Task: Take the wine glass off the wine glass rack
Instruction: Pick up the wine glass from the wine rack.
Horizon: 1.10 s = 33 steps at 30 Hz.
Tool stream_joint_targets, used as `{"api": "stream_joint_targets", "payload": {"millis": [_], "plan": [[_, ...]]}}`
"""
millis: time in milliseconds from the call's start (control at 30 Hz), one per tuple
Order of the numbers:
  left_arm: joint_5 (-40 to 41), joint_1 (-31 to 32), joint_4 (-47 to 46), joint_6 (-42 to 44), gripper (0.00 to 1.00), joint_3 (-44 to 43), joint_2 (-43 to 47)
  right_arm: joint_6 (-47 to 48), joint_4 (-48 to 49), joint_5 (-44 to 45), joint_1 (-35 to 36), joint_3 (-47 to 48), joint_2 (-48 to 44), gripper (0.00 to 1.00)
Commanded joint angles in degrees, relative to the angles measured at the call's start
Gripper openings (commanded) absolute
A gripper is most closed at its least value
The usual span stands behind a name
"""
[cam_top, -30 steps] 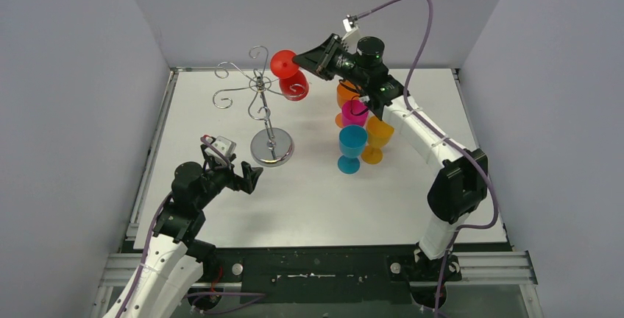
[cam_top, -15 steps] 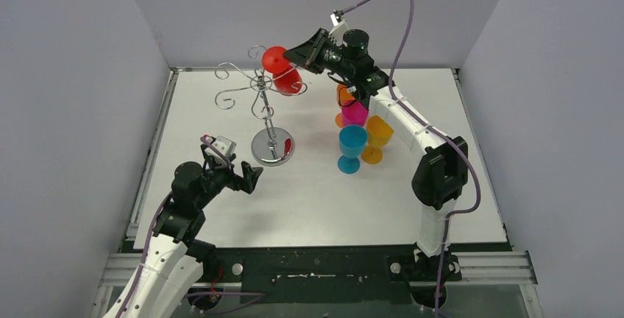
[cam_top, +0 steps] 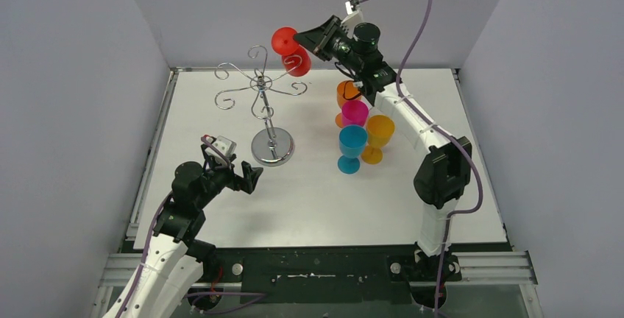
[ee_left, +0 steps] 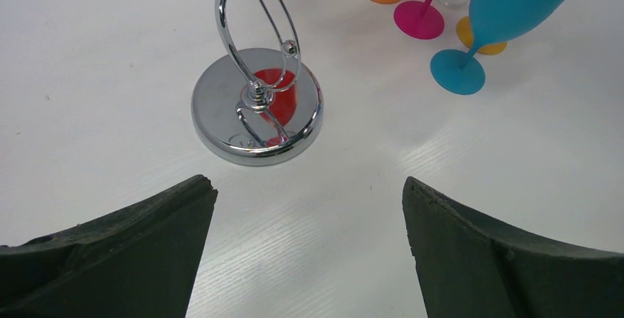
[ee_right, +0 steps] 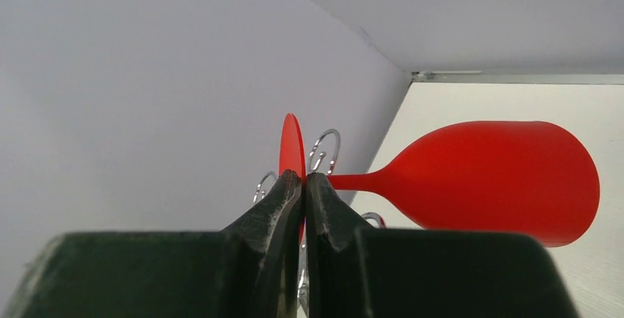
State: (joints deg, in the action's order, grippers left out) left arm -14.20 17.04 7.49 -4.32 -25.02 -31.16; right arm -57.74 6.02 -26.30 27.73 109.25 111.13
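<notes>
Just hoisted the red wine glass (ee_right: 486,178) up off the curled arm of the wine glass rack (cam_top: 259,86); half a second ago sat level with it. Pinching the glass's foot flat in the right claw (ee_right: 303,177), bowl hanging down, one wire curl close beside the tips. Probably almost free; needs carrying clear. Holding the left claw (ee_left: 307,185) spread wide on nothing, rack base just ahead. Below the right claw: a blue glass (cam_top: 352,141), a pink glass (cam_top: 355,112), an orange glass and a yellow glass (cam_top: 379,132), upright on the table (cam_top: 331,200), seemingly empty.
</notes>
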Motion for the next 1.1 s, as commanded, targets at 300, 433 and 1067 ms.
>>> {"api": "stream_joint_targets", "payload": {"millis": [300,433,1067], "plan": [[3.71,0.22,-0.85,-3.98,0.97,-4.45,1.51,10.67,0.61,11.54,-1.8,-10.73,-17.25,0.0],[5.12,1.91,3.53,-12.51,0.97,-8.81,-0.17,12.18,-1.54,12.66,-1.82,-18.84,-26.14,0.0],[-16.9,3.0,-4.83,-37.05,0.93,-9.26,-0.19,15.43,-10.53,1.22,-1.56,-45.74,-58.26,0.0]]}}
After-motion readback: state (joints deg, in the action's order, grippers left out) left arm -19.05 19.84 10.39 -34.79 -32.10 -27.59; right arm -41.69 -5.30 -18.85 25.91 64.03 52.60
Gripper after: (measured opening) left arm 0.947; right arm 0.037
